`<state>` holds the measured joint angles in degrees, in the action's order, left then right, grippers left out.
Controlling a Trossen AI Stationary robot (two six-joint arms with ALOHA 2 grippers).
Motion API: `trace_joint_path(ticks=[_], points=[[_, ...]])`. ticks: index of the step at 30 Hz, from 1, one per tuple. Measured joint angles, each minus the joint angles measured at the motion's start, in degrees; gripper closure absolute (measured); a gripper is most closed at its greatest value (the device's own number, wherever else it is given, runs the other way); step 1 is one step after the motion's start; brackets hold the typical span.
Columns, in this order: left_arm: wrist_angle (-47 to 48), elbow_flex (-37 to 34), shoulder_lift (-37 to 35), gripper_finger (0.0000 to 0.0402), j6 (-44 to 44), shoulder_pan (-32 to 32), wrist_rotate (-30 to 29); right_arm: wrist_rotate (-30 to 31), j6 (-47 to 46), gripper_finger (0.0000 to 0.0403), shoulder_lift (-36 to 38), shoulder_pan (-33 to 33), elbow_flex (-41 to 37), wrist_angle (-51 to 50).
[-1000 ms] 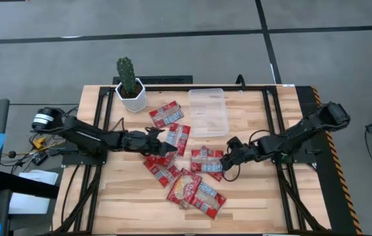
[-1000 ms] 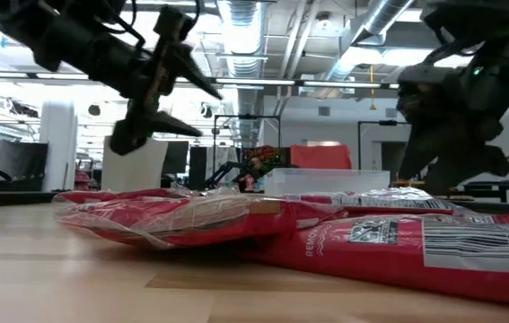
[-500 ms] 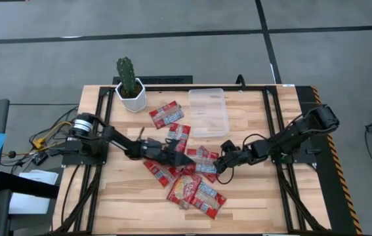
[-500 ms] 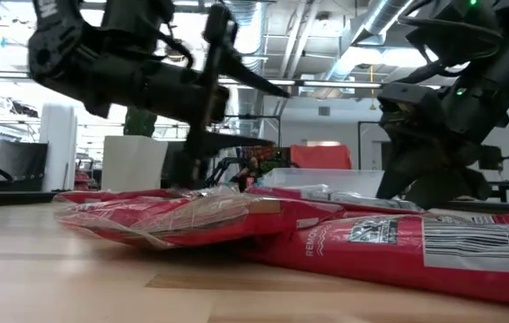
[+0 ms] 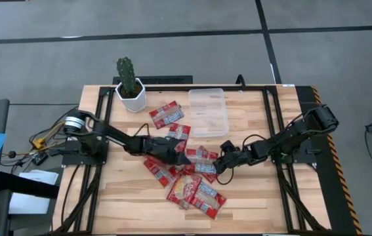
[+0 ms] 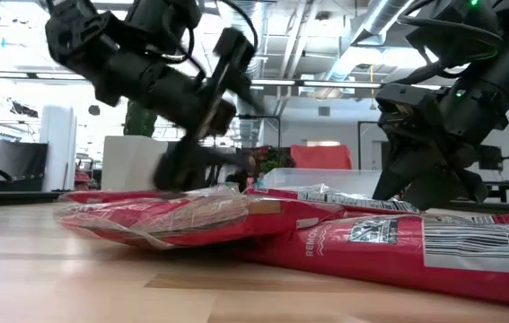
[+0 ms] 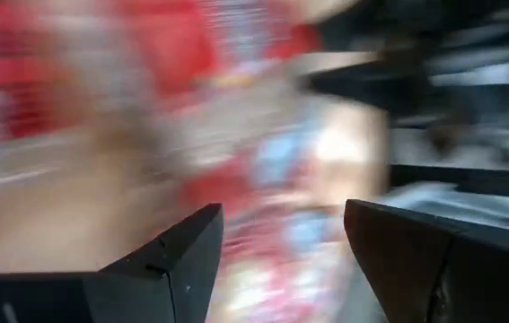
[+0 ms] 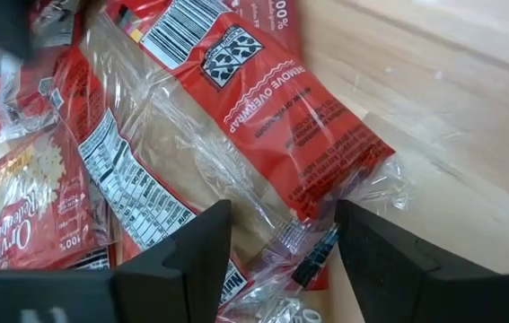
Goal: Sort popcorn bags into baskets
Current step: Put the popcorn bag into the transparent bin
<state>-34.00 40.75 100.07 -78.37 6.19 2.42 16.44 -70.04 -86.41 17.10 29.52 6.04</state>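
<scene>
High view: both arms reach low over the bags. Left gripper and right gripper are spread, gripping nothing.

Your high view is evenly lit, sharp, with soft shadows on the counter. The low view is backlit by bright ceiling lights; the left arm smears. Your left wrist view is motion-blurred, perhaps showing bags. Right wrist is crisp, with film glare.
</scene>
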Motion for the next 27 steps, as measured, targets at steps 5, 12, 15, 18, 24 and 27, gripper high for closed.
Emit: trace_joint_path(ticks=[5,12,15,18,24,27], points=[[10.86,0.5,-3.71,0.0178,2.57,0.84,-9.06,0.07,-0.34,0.0179,0.0,0.0,-0.02,0.38],[8.32,0.59,1.0,0.0178,0.7,0.05,-7.68,0.34,-0.93,0.0181,0.0,0.0,-0.04,0.89],[3.58,0.76,3.66,0.0178,-0.06,0.07,-5.22,0.38,-1.11,0.018,0.0,0.0,-0.04,0.9],[-0.98,0.77,5.16,0.0178,-0.53,0.05,-4.9,0.48,-1.11,0.018,0.0,0.0,-0.04,0.99],[-3.65,1.32,5.78,0.019,-0.12,-1.0,-2.94,1.83,-0.28,0.0185,-0.02,-0.34,-0.07,2.74],[-2.67,1.89,6.06,0.0216,0.85,-0.98,-2.4,1.8,-0.07,0.0186,-0.02,-1.07,-0.07,3.37]])
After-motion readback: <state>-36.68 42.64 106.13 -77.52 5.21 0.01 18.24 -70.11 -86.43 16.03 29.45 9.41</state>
